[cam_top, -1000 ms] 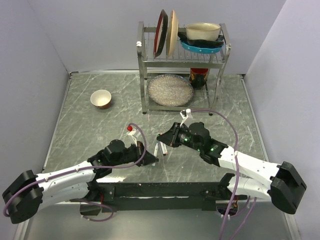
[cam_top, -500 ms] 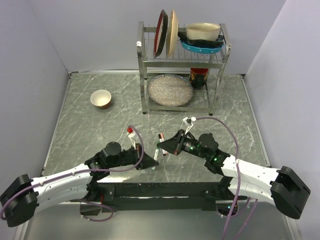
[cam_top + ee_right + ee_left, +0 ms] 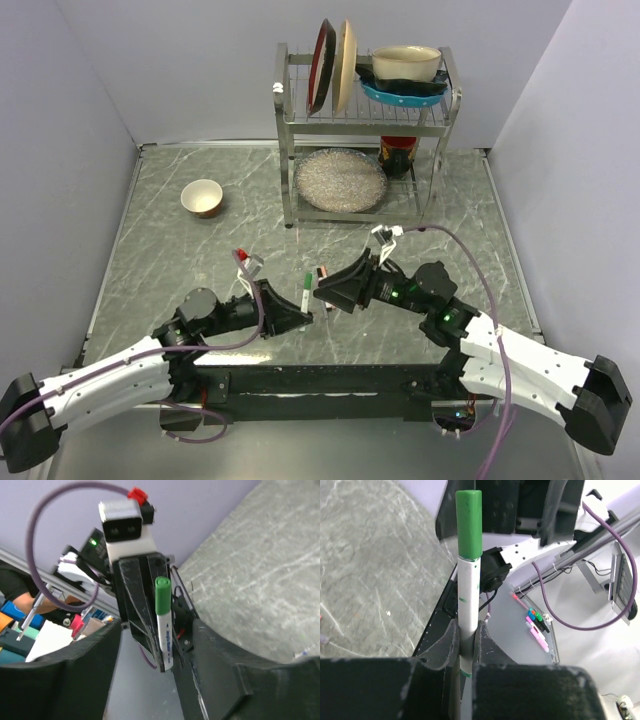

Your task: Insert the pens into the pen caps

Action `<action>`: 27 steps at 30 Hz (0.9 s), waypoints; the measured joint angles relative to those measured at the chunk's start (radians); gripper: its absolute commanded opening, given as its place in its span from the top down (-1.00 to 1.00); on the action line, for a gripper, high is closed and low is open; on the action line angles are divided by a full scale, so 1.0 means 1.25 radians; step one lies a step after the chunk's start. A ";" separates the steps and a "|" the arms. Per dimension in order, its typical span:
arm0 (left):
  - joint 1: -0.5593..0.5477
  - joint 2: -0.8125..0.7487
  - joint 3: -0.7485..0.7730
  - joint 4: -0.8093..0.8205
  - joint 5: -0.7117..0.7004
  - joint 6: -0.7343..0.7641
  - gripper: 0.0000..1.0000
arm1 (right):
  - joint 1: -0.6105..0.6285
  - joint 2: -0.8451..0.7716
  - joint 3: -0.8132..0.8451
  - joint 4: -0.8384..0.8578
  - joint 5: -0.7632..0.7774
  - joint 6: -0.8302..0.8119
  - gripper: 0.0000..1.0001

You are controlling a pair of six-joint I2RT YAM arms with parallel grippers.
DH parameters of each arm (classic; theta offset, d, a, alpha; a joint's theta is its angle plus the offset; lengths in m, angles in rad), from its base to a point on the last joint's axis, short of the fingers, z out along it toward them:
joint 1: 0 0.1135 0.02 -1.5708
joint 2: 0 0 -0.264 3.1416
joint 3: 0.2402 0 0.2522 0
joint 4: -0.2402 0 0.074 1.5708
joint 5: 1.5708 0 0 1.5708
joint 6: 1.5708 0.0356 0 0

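I have my left jaws clamped on a pen [image 3: 468, 600], green cap [image 3: 469, 522] on its free end, mid counter [image 3: 180, 270] by the near edge, right jaws apart, just beside it

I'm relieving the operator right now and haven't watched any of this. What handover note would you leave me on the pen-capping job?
Left hand: shut on a white pen, held upright, with a green cap on its tip.
Right hand: open and empty, facing the left hand.
Second pen: seems to lie on the table beside the right hand, with a dark red end showing. It is too small to tell if it is capped.
Done: the held pen looks capped.
Left: check the other one, cap it if needed, and set the held pen down.
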 measured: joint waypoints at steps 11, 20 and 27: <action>0.000 -0.023 0.000 -0.018 0.033 0.014 0.98 | 0.000 0.100 0.166 -0.100 0.000 -0.048 -0.40; 0.000 -0.014 0.000 -0.026 0.042 0.020 0.98 | 0.007 0.158 0.196 -0.110 -0.003 -0.044 -0.10; 0.000 -0.027 0.000 -0.024 0.028 0.028 0.98 | 0.026 0.152 0.172 -0.096 0.000 -0.031 0.27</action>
